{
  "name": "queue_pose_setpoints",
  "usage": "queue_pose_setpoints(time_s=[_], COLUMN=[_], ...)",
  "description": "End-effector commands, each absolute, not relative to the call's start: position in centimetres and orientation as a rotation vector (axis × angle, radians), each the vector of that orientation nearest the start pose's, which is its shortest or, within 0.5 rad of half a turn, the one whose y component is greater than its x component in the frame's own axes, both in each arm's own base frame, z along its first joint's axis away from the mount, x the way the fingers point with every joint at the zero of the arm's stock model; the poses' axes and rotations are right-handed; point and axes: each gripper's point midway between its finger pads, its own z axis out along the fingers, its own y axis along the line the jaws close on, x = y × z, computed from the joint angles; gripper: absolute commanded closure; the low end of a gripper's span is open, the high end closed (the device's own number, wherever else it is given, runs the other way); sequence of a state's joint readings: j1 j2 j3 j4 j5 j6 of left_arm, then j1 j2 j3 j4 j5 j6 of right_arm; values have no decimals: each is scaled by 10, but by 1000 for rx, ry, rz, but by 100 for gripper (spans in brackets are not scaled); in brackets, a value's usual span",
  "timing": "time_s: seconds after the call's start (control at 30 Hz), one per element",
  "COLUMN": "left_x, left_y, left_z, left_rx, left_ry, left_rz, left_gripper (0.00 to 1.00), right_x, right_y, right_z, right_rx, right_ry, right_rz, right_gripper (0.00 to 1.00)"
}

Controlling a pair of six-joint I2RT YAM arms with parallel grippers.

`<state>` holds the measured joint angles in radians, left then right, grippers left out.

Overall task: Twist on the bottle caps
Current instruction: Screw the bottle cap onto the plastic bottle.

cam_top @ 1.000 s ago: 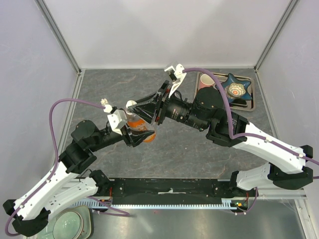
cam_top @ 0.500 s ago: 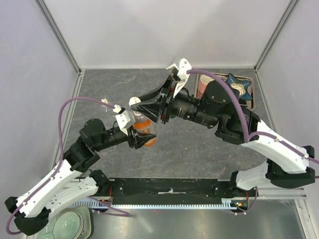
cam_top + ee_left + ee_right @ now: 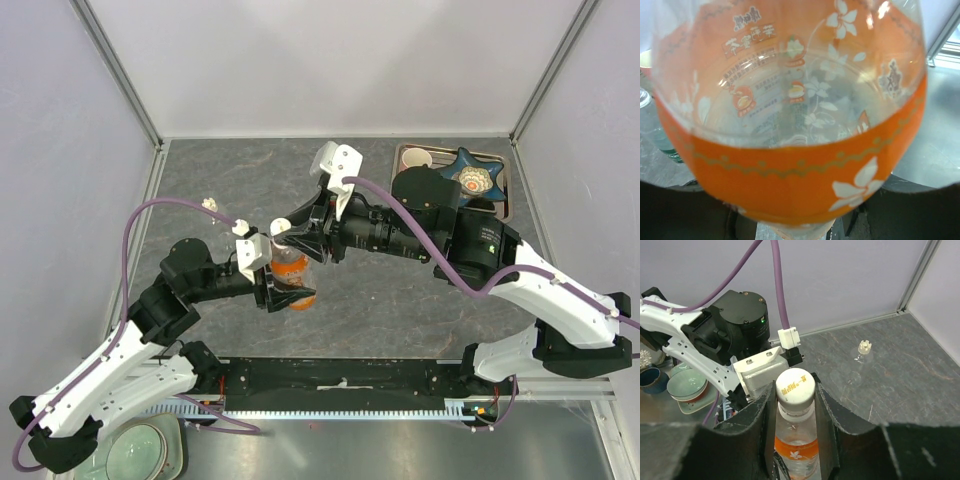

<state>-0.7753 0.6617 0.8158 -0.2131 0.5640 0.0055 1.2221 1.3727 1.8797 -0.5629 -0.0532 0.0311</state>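
Right pincer (image 3: 794, 396) clenched on white cap (image 3: 796, 382). Left pincer (image 3: 290, 292) grasps orange-label bottle (image 3: 790, 175) by body, approx 8 o'clock from ctr of table (image 3: 380, 300).

Change in last sec: bottle brought from tilted to upright; right pincer rolled about cap.

Judged: tightening turn under way, seating unconfirmed.

Count: pincers 2, held bottle 1, fitted cap 1, white notched piece (image 3: 865, 346) 1, atop clear bottle at held bottle's 10 o'clock.

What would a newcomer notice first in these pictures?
The orange bottle stands out near the middle of the table, held by the left end effector. The right end effector grips its white cap. A blue star-shaped dish sits on the tray at the far right.
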Motion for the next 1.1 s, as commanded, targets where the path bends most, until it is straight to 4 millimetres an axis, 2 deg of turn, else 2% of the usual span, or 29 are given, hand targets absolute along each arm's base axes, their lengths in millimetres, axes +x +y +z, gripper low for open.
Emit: queue_pose_setpoints(time_s=[0.0, 0.43, 0.8, 1.07], left_x=[108, 104, 103, 105], left_y=[-252, -249, -247, -245], left_z=[325, 324, 327, 321], left_rx=[1139, 1165, 1161, 1164], left_ry=[1275, 1256, 1242, 1261], left_rz=[-1067, -1058, -1049, -1034], left_gripper=[79, 79, 79, 80], right_x=[119, 109, 102, 101], right_y=[375, 385, 373, 367], right_z=[499, 483, 481, 478], right_rx=[-1031, -1114, -1121, -1135], right_ry=[1356, 1402, 1424, 1457], right_rz=[1007, 1050, 1061, 1049], right_gripper=[63, 64, 64, 65])
